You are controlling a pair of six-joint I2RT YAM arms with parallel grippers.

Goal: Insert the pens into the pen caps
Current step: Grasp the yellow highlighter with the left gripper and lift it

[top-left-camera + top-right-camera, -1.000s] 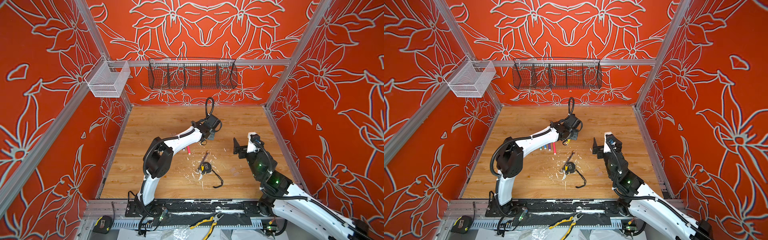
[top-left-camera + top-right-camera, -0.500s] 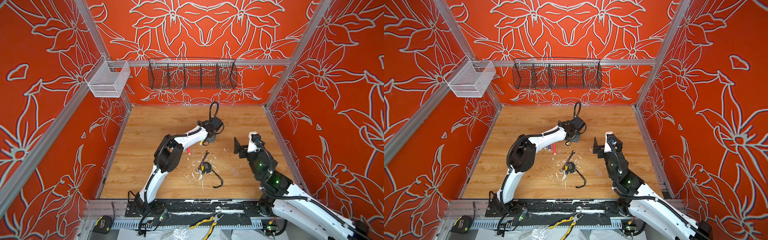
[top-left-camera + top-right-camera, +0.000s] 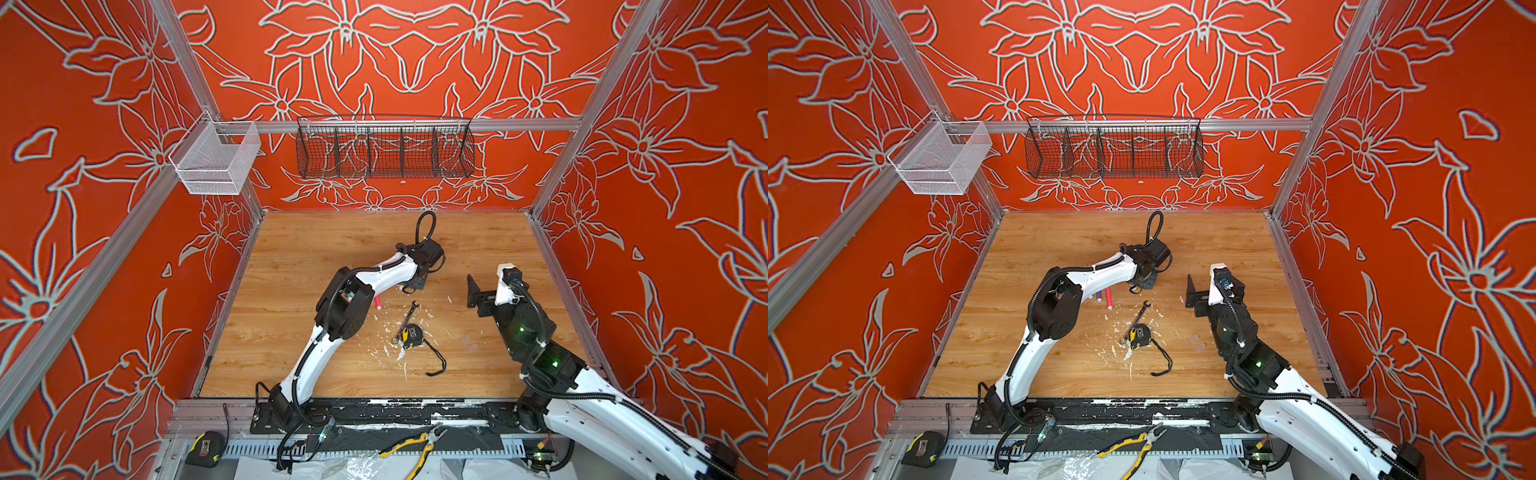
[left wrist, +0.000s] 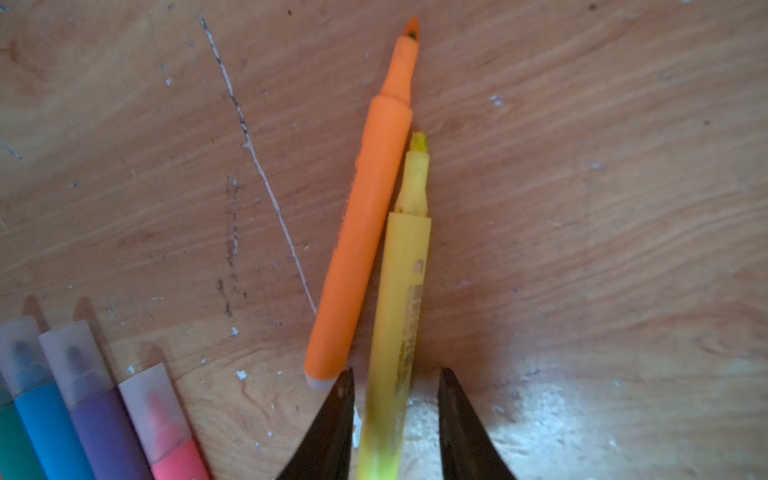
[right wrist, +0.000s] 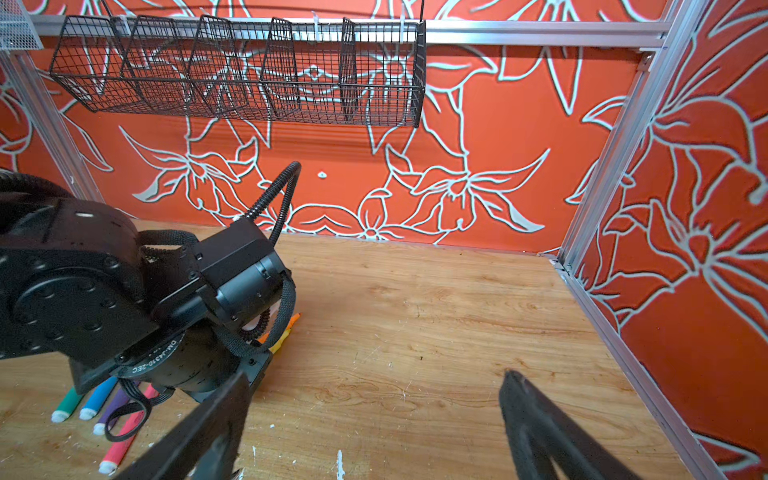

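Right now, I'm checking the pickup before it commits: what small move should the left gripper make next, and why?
Probably close the left gripper on the yellow pen. In the left wrist view the uncapped pen sits between the open jaws, nearer one, with a gap at the other. The orange pen lies alongside, outside the jaws.

Both top views look steeply down over the whole table (image 3: 291, 257). Left wrist sits close above it; right wrist faces the back wall (image 5: 498, 187).
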